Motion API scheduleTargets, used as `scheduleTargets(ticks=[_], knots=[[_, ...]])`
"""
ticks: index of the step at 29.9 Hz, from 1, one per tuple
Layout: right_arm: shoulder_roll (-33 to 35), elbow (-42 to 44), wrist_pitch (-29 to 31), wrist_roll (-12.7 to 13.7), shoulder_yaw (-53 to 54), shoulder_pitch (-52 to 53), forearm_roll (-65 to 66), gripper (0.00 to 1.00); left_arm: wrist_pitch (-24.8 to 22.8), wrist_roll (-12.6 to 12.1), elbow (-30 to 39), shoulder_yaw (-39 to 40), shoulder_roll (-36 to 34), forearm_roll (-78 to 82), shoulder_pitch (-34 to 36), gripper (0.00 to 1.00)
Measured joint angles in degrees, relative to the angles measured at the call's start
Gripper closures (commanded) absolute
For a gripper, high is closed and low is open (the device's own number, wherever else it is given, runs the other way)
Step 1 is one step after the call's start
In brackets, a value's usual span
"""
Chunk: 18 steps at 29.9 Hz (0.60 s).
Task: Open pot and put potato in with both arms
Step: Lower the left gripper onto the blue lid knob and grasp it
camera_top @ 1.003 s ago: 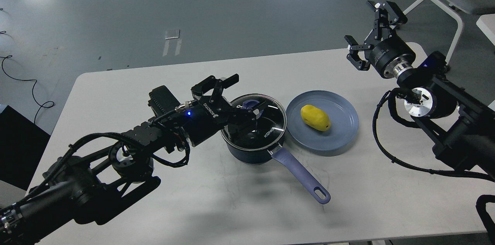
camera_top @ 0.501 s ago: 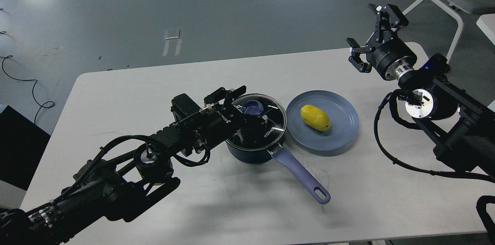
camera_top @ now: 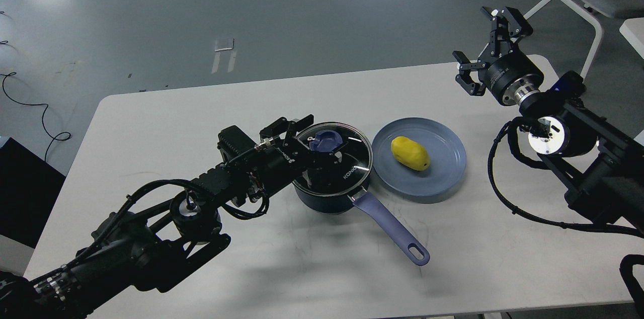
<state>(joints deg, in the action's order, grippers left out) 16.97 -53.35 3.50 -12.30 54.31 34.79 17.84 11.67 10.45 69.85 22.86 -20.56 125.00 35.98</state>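
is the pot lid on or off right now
On. The glass lid sits flat on the pot, with the left gripper at its blue knob.

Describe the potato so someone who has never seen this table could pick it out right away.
Start at the white table and find the flat grey-blue plate right of the dark pot. The potato lies on that plate, toward its left half. It is the only bright yellow thing here, a smooth oval with a few dark spots.
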Motion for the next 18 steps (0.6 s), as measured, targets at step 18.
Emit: scheduleTargets(ticks=[18], knots=[[0.16,0.01,-0.22,0.09,-0.07,0.01,0.09,0.0,0.03,0.07,0.28,-0.21,0.24,0.0,-2.13,0.02]])
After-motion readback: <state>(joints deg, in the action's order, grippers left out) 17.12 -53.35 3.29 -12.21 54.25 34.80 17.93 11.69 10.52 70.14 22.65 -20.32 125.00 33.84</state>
